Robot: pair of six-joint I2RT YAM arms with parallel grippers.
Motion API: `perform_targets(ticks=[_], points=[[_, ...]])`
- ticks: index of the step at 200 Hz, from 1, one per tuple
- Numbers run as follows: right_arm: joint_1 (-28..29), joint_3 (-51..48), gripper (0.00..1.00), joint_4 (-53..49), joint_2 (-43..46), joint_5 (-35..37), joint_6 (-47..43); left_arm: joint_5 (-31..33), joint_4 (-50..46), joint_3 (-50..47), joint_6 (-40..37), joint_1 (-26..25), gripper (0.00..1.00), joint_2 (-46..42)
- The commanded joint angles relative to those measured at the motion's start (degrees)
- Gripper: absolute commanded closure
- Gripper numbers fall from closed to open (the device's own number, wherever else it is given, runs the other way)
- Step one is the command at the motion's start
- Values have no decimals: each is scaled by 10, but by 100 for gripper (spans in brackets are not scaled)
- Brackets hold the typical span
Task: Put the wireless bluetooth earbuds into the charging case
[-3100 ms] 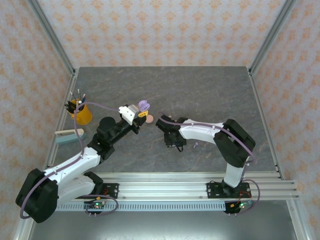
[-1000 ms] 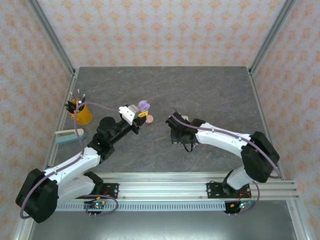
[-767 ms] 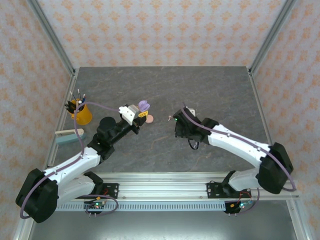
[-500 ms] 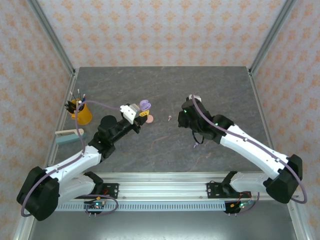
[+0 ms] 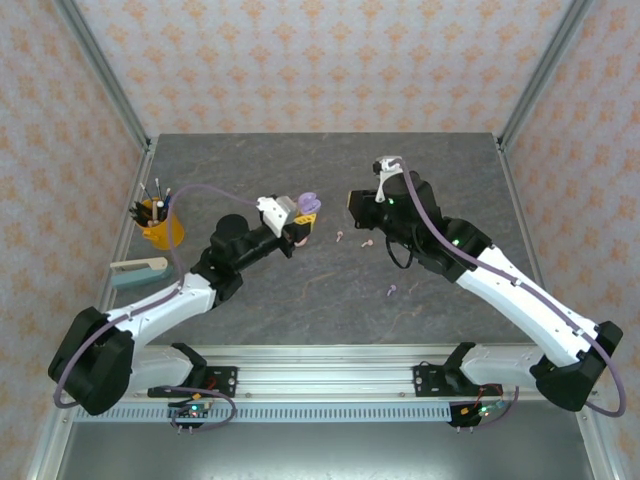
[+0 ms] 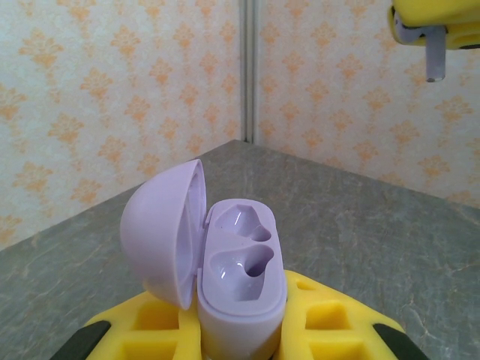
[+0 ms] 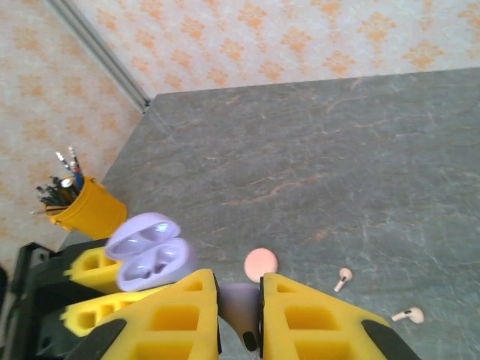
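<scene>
An open lilac charging case stands upright between my left gripper's yellow fingers, lid swung left, both sockets empty. From above, the case and left gripper are mid-table. My right gripper is shut on a lilac earbud, stem pointing down, hovering just right of the case. In the top view the right gripper sits a short gap from the case. Two pale pink earbuds and one lilac earbud lie on the table.
A closed pink round case lies on the grey table under the left gripper. A yellow cup of pens and a teal-and-wood block sit at the left edge. Aluminium frame posts mark the corners.
The right arm has lifted and swung toward the back with the lilac earbud, stopping beside the case. The left arm has carried the open case to the right.
</scene>
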State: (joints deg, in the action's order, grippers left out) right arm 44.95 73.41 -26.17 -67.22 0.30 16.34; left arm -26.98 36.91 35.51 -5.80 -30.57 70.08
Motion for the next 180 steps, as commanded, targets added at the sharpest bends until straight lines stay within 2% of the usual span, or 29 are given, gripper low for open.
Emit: perform_targets(ticks=[1, 97, 180], points=[[-1, 9, 83, 59, 1, -40, -30, -26, 31, 33, 7, -10, 100, 15], [-1, -28, 83, 155, -3, -126, -53, -35, 27, 83, 14, -28, 100, 54], [-2, -46, 84, 175, -39, -123, -59, -40, 14, 92, 16, -29, 100, 56]])
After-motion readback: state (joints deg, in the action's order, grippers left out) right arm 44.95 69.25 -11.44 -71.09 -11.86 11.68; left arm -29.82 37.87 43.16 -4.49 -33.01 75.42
